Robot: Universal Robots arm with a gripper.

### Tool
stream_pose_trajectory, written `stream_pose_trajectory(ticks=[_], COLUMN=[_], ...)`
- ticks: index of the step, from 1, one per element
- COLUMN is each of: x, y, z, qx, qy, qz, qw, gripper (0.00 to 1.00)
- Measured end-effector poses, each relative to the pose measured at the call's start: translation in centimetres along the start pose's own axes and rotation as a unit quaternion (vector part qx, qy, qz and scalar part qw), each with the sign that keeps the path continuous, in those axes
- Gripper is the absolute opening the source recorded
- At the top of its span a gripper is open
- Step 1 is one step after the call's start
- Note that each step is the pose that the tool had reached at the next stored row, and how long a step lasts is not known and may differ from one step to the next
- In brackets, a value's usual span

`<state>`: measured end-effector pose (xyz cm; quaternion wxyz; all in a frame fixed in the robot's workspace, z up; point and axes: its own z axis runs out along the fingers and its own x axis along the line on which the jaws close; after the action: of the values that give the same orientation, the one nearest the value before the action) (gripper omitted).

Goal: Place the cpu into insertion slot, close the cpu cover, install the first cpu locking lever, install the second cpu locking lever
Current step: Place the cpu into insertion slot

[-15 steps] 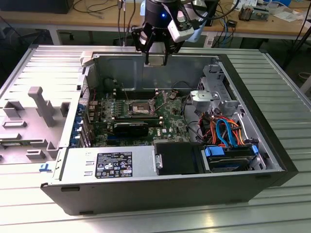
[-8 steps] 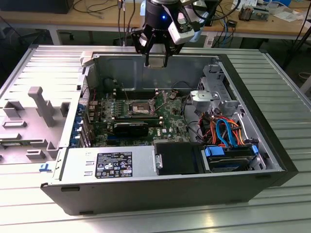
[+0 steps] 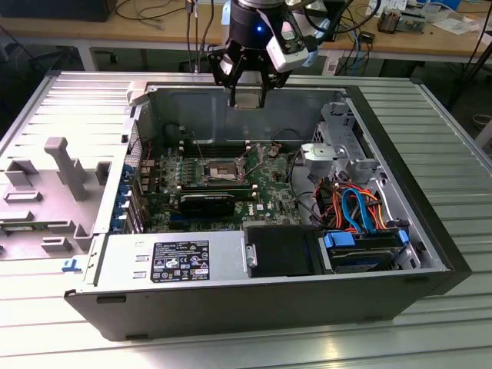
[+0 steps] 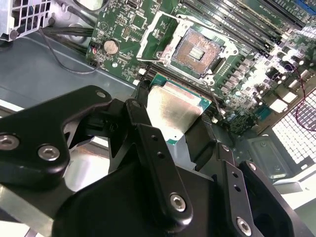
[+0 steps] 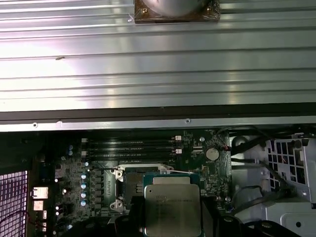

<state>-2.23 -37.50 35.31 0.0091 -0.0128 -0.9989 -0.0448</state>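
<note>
My gripper (image 3: 247, 95) hangs above the open computer case, over its back wall, shut on the cpu (image 3: 247, 99). In both wrist views the cpu (image 4: 174, 109) (image 5: 173, 206) is a flat silvery-tan square pinched at two opposite edges between the black fingers (image 4: 148, 133). The insertion slot (image 3: 221, 171) (image 4: 197, 49) lies lower down on the green board, its contact field bare. In the first wrist view the held chip hides part of the slot (image 5: 129, 178). The cpu cover (image 4: 150, 35), a silvery frame, sits swung back along one side of the socket.
Long black memory sticks (image 3: 223, 187) (image 4: 232, 24) run beside the socket. A grey power supply (image 3: 173, 261), a black fan shroud (image 3: 280, 251) and drives with blue and orange cables (image 3: 357, 211) fill the case front. A grey plastic duct (image 3: 61, 169) lies on the exterior view's left.
</note>
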Motion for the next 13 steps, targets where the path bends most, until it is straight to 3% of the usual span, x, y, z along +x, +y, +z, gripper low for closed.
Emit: stream_pose_trajectory(ticks=[13], x=[-0.02], y=[-0.72], z=[0.01], qx=[0.0], qy=[0.0], qz=[0.0], qw=[1.0], gripper=[0.55])
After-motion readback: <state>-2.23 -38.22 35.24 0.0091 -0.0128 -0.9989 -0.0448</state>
